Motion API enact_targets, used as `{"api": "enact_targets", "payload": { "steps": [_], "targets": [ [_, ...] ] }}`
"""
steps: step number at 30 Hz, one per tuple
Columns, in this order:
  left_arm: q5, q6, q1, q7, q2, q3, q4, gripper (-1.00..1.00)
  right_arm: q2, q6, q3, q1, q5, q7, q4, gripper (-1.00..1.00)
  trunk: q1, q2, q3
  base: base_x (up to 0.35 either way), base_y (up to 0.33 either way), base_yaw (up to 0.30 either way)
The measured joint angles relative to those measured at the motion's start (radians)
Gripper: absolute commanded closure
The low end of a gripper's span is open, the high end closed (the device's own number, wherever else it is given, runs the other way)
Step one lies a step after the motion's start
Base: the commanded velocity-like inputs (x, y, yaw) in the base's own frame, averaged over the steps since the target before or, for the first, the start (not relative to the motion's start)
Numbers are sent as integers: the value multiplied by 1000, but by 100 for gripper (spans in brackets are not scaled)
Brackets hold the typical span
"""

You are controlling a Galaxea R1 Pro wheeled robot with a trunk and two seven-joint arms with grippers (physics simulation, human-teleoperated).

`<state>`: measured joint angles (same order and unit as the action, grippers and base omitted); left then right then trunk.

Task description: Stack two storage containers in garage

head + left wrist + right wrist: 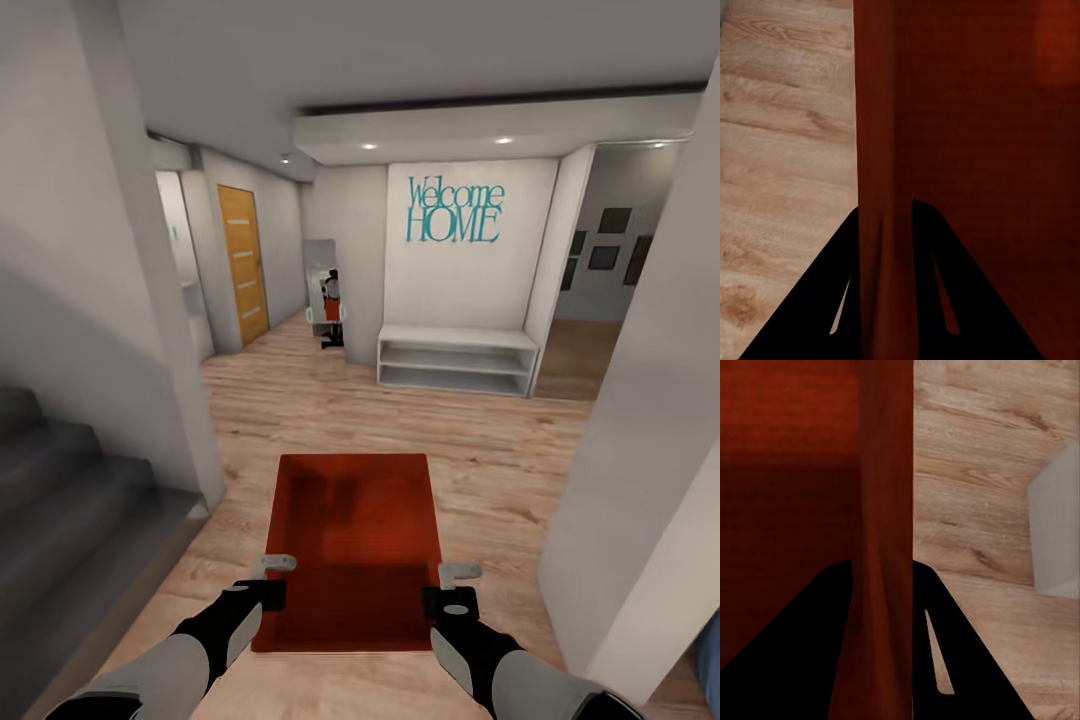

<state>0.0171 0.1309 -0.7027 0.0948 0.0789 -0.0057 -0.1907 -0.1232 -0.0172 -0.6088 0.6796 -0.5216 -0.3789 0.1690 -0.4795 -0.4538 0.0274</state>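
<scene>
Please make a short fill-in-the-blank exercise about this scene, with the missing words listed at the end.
1. The robot carries an orange-red bin with ____ arms.
2. Each pincer, left pincer and right pincer, is closed on a side ____ of the bin.
3. The turquoise words on the white wall read "Welcome ____".
4. Under those words stands a white ____ with open shelves.

Missing words: both; wall; HOME; bench

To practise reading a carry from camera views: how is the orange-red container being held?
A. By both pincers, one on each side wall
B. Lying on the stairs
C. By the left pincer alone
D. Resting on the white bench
A: the left pincer and right pincer each clamp a side wall of the storage container, held above the wood-plank floor.
</scene>
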Motion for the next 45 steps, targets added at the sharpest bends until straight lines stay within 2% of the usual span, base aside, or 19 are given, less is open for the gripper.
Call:
{"api": "enact_targets", "payload": {
  "steps": [45],
  "targets": [
    [0,0,0,0,0,0,0,100,0,0,0,0,1,0,-1,100,0,0,0,322,0,0]
  ]
}}
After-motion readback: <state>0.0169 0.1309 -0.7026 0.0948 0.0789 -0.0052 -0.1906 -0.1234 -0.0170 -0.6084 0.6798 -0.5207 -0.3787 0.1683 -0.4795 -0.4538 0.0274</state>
